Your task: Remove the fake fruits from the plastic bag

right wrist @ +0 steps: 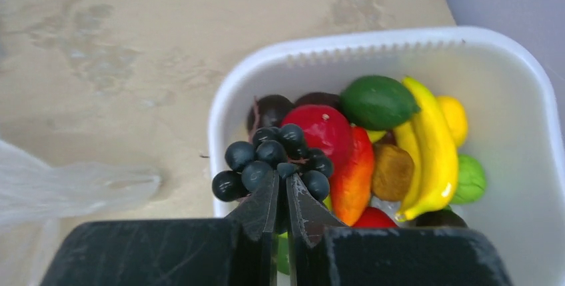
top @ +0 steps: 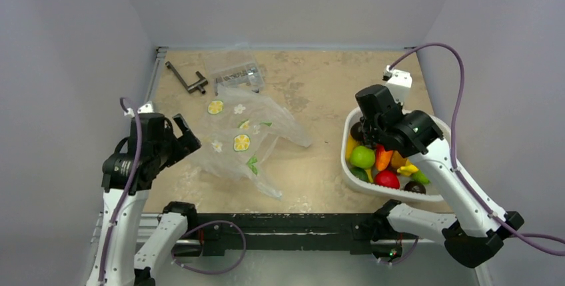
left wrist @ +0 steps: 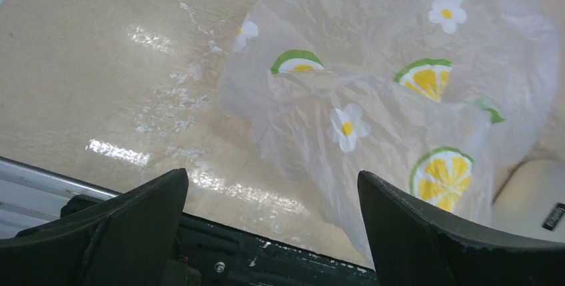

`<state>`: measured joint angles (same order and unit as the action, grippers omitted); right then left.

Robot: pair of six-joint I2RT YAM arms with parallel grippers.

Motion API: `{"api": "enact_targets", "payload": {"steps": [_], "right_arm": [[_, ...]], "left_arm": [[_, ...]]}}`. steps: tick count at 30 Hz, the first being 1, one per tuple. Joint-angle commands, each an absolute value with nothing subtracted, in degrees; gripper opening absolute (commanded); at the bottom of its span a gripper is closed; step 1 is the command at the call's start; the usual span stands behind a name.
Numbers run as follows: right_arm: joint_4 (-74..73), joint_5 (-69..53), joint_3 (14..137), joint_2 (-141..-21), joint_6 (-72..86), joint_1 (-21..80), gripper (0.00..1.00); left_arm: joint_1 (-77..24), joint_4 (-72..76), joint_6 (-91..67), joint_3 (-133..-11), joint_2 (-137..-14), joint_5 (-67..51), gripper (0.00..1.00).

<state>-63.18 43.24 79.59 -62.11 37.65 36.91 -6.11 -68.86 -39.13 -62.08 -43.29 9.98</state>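
The plastic bag [top: 246,143] lies crumpled on the table left of centre, its clear film printed with citrus slices and flowers [left wrist: 400,99]. No fruit shows through it. My left gripper [top: 188,137] hovers at the bag's left edge, open, with nothing between its fingers [left wrist: 273,176]. My right gripper [right wrist: 282,178] is shut on the stem side of a dark purple grape bunch [right wrist: 266,156], held over the back-left corner of a white bin [right wrist: 373,39]. In the bin lie a red round fruit [right wrist: 323,129] and an orange-red elongated piece [right wrist: 353,173].
The white bin [top: 393,196] at the right also holds a yellow banana [right wrist: 430,153], a green fruit [right wrist: 376,103] and other pieces. A clear box of small parts [top: 236,74] and a black tool [top: 186,79] lie at the back left. A black rail [top: 280,223] edges the table's front.
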Motion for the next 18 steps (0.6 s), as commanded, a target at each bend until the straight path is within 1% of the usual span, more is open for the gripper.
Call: {"api": "enact_targets", "payload": {"steps": [1,6,14,15,16,18], "right_arm": [[-67.7,47.6,73.3,-60.4,44.7,32.4,0.0],[-63.9,41.7,66.4,-58.9,45.5,27.8,0.0],[-60.0,37.9,59.1,-55.8,48.3,26.6,0.0],[-60.2,37.9,59.3,-55.7,48.8,26.6,0.02],[-60.7,38.1,59.6,-55.5,49.3,26.6,0.05],[-60.5,37.9,59.8,-54.4,49.3,26.5,0.16]], "left_arm": [[-5.9,-72.5,-36.0,-68.0,-40.1,0.8,1.0],[-5.9,-71.5,-34.3,-71.6,-36.7,-11.7,1.0],[-5.9,-70.9,-34.8,-76.7,-34.5,-19.3,1.0],[-5.9,-70.9,-34.8,-77.3,-34.6,-19.5,1.0],[-5.9,-71.0,-34.6,-77.8,-34.6,-19.5,1.0],[-5.9,-71.1,-34.4,-78.5,-34.7,-19.7,1.0]]}}
